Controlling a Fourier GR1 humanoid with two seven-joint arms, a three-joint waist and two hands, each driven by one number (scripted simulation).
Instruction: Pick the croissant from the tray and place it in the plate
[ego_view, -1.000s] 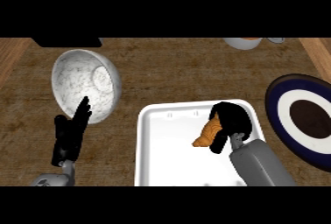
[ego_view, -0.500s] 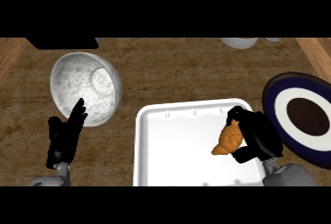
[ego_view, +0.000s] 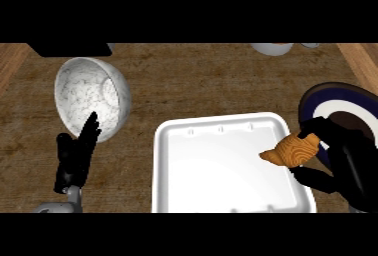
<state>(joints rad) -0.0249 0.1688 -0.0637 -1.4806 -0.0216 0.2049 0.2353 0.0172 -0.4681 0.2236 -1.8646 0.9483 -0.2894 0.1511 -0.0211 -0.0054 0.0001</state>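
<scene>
Change since the earlier frame: the right hand (ego_view: 348, 161) has carried the croissant (ego_view: 294, 152) to the right. Half a second ago it sat over the right part of the tray's floor. It now lies across the tray's right rim, at the middle right of the frame. It is on the near-left side of the plate (ego_view: 341, 101) and not yet over it. The left hand (ego_view: 77, 156) has hardly shifted. The tray, plate and dish are where they were.

Nearest, lower right: the right hand is curled round the croissant, fingers above it and thumb below, pinching it between them. Lower left: the left hand is at rest, fingers straight and held together, pointing up the frame. Their tips overlap the lower rim of the marbled dish (ego_view: 88, 95).

Centre, near to middle: one white tray (ego_view: 214, 170) on the wooden tabletop (ego_view: 207, 85).

Right edge, middle: one dark blue plate with a white ring, its lower part hidden behind the right hand.

Upper left: one marbled white dish, well apart from the plate.

Farthest, along the top: one black object (ego_view: 70, 49) at the left and pale crockery (ego_view: 272, 48) at the right. Both are cut off by the frame, and the number of crockery pieces cannot be told.

Count: two hands, one croissant, one tray, one plate, one dish.
</scene>
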